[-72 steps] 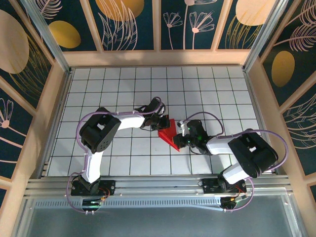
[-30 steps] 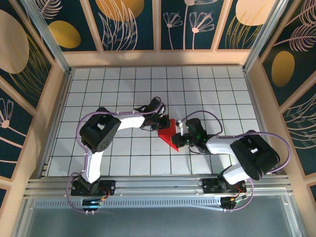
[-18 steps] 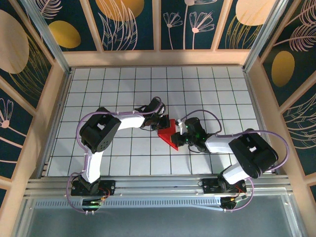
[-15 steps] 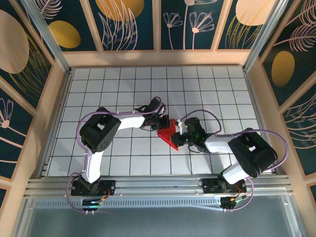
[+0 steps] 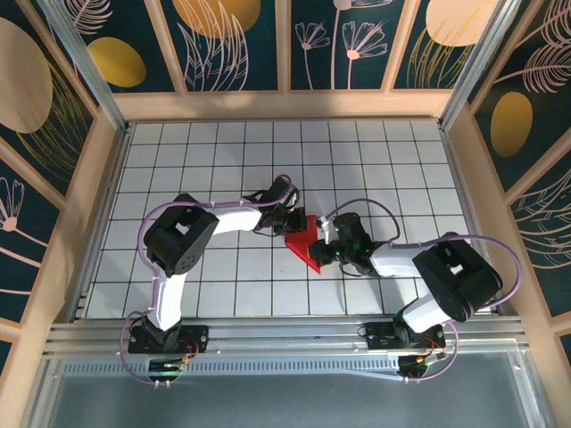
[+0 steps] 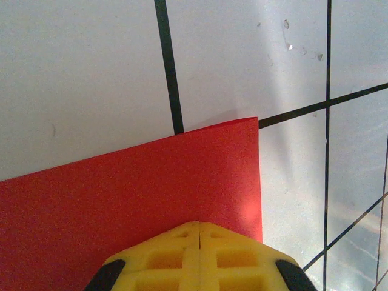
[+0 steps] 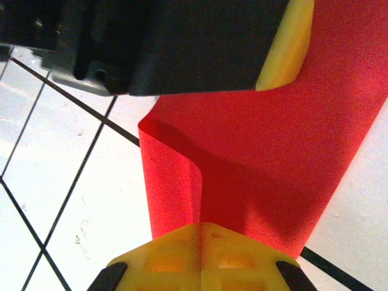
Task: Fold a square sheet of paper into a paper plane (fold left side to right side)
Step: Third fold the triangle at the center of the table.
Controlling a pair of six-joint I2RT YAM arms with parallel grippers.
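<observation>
The red square sheet of paper [image 5: 303, 242] lies mid-table between my two grippers. My left gripper [image 5: 292, 223] is shut and presses its yellow tips [image 6: 200, 225] down on the flat sheet [image 6: 133, 194] near a corner. My right gripper [image 5: 326, 247] is shut [image 7: 199, 227] on one edge of the sheet [image 7: 291, 157]. That edge is lifted into a curled flap [image 7: 173, 182] over the rest of the paper. The left gripper's yellow finger [image 7: 285, 57] rests on the far part of the paper. The paper plane is still being folded from this sheet.
White grid tiles [image 5: 223, 169] cover the table all round the paper. Wooden walls [image 5: 98, 196] close in the left, right and back. Both arm bases [image 5: 165, 339] sit on the near rail.
My right gripper has crept a little to the left, toward the left gripper, taking the paper's edge with it. The left gripper has stayed put.
</observation>
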